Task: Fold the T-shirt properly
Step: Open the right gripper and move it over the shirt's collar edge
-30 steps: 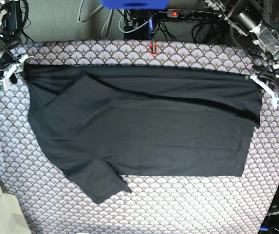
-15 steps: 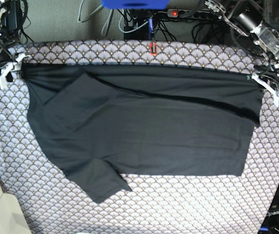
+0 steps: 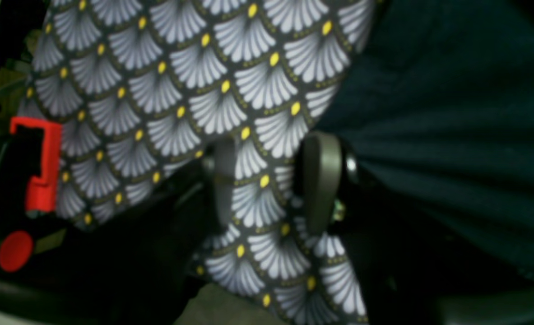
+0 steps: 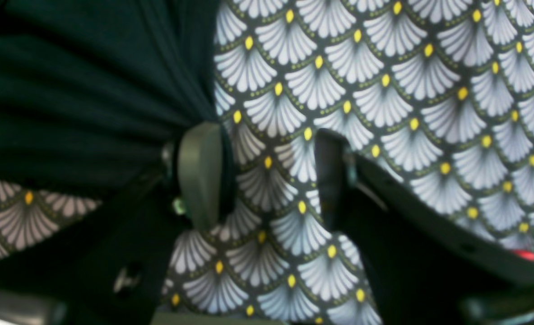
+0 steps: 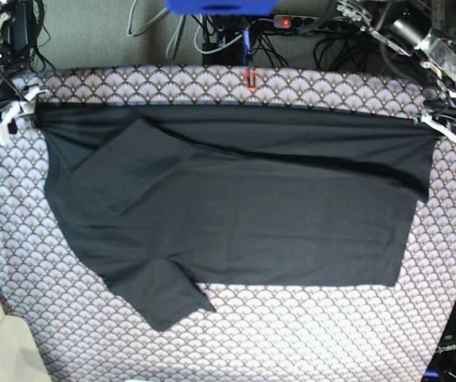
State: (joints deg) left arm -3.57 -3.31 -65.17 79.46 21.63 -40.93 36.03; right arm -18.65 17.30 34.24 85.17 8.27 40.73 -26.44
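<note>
T-shirt point(image 5: 235, 211): dark charcoal, spread flat, one sleeve folded inward.

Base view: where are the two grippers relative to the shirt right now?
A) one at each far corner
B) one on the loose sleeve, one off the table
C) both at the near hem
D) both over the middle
A: the right gripper sits at the far corner of the T-shirt on the view's left, and the left gripper at the far corner on its right.
</note>
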